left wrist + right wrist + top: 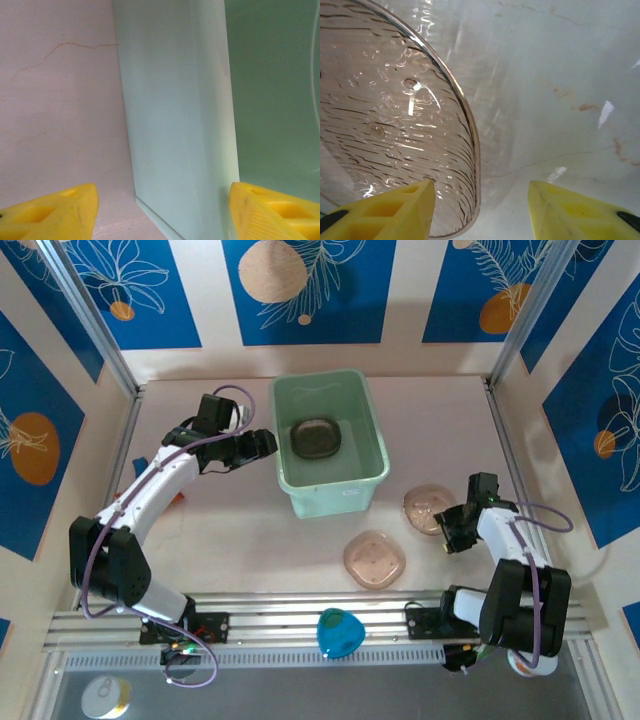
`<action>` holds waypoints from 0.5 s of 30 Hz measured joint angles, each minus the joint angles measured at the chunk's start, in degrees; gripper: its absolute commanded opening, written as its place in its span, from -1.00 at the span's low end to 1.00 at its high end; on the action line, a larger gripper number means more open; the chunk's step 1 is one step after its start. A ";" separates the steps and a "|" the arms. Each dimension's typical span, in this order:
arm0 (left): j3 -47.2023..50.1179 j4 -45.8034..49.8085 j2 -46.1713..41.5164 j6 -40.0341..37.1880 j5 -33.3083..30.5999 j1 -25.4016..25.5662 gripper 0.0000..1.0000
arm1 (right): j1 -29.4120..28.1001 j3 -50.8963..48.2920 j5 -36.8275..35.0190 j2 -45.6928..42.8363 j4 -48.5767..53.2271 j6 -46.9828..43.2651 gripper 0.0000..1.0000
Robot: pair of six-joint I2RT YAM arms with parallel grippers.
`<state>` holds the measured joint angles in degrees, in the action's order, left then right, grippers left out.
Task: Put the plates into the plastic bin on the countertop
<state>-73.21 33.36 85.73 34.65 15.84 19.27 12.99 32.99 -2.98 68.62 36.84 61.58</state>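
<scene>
Progress check: a smoky-brown translucent plastic plate (316,436) already lies in the pale mint-green rectangular plastic bin (335,495), far middle of the beige-pink bench (240,540). It may be a stack; from above I can't tell. Two are left out here: a pinkish rounded-square plate (374,558) just near of the bin, and a second pinkish plate (395,100) to its right. My right claw (481,182) is down at that second one, jaws partly open with its rim between them, nothing pinched as far as I can see. My left claw (164,187) hangs wide open and empty, astride the bin's left wall. I judge the job well on, not finished.
</scene>
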 measured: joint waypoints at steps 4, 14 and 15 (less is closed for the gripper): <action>0.02 0.02 0.00 0.02 0.00 0.00 0.39 | -0.07 0.00 0.28 2.80 -1.62 0.04 -0.05; 0.04 0.02 0.00 0.07 0.00 0.00 0.39 | -0.28 0.00 -0.22 4.07 -1.20 0.48 -0.39; 0.04 0.02 0.00 0.07 -0.02 0.00 0.39 | -0.28 0.00 -0.44 4.07 -1.07 0.50 -0.40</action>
<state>-73.17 33.39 85.73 34.72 15.81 19.27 12.71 32.99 -3.42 72.69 35.77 62.08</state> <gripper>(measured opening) 0.695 0.318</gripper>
